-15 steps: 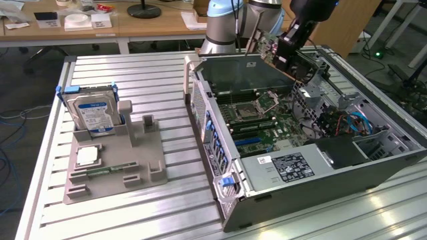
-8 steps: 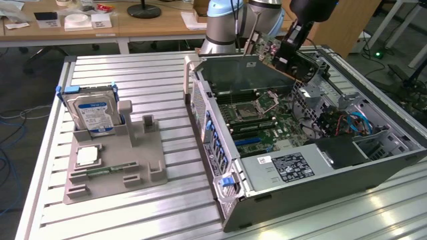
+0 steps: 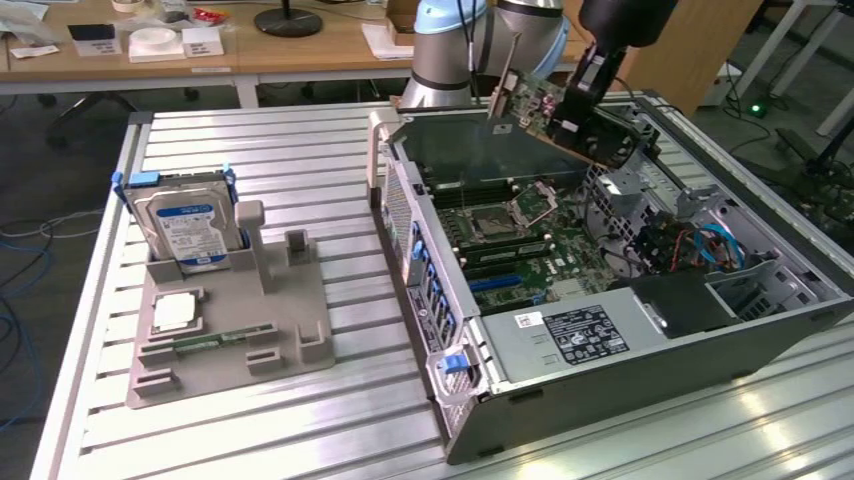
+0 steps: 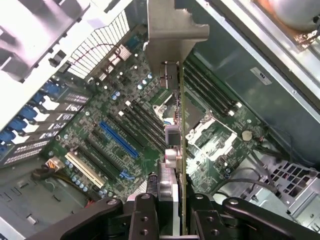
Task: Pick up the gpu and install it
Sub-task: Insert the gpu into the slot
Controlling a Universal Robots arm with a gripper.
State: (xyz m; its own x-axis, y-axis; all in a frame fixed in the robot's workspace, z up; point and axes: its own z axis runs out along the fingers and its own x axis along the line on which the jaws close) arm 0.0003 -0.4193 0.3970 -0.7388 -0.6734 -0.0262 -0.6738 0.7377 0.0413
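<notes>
Half the job looks done: the jaws clench the thin, flat, green-backed gpu card with its silver end bracket, held tilted over the open grey computer case; it is not yet seated on the green motherboard.

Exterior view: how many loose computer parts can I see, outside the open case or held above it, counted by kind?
Hard drive: 1
Small square chip: 1
Green strip, perhaps a memory stick: 1
gpu, gripped in the tool: 1
Total: 4
</notes>
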